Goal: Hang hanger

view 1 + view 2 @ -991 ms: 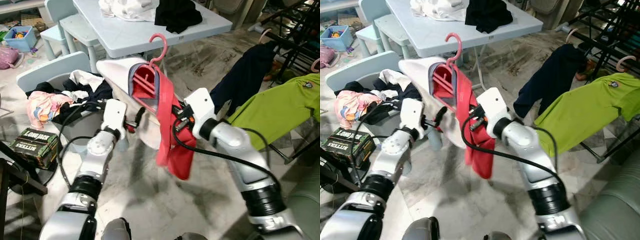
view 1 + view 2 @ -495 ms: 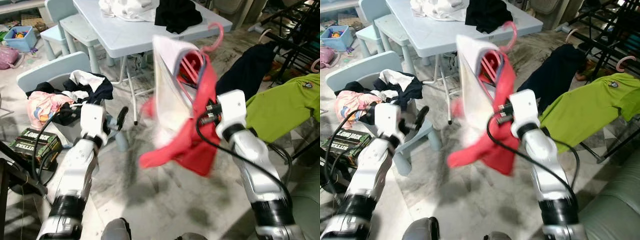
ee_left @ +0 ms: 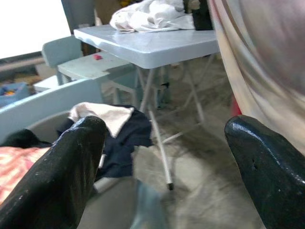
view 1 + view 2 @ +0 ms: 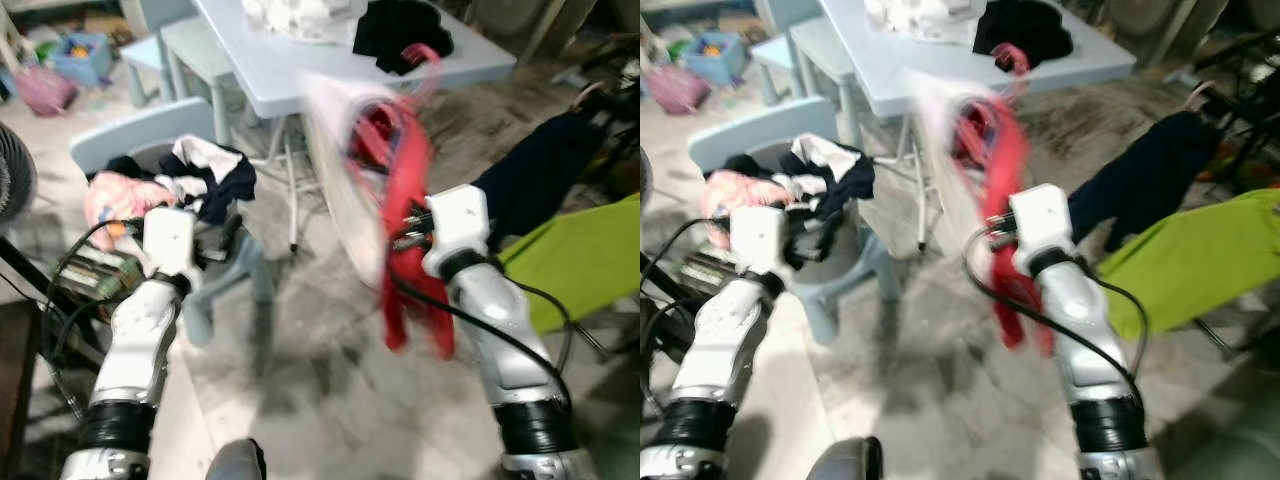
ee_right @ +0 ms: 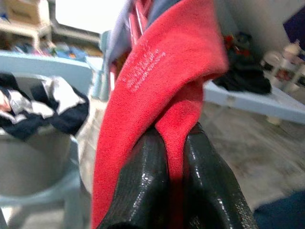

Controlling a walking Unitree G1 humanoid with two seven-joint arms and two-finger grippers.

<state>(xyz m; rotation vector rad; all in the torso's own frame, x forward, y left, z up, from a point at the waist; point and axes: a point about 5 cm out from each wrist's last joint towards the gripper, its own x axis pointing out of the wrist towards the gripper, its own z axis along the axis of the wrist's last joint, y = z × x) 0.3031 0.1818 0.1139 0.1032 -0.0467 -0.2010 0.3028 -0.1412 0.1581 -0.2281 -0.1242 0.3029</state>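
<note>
A pink hanger (image 4: 424, 58) carries a red-and-white garment (image 4: 408, 190), blurred in the eye views. My right gripper (image 5: 175, 143) is shut on a fold of the red cloth and holds the bundle up in front of the table; the hanger hook points up and to the right. Off to the left, my left gripper (image 3: 162, 157) is open with nothing between its fingers (image 4: 231, 232), close to the grey tub of clothes (image 4: 215, 255).
A light blue table (image 4: 300, 75) with white and black clothes stands behind. A pale blue chair (image 4: 140, 125) and the tub hold mixed laundry. A green shirt (image 4: 585, 265) and a dark garment (image 4: 535, 180) hang at the right. A box (image 4: 100, 270) lies on the floor.
My right gripper has swung the hanger and garment up and to the right, away from the left gripper. The left arm has drawn back to the left. The camera has also shifted.
</note>
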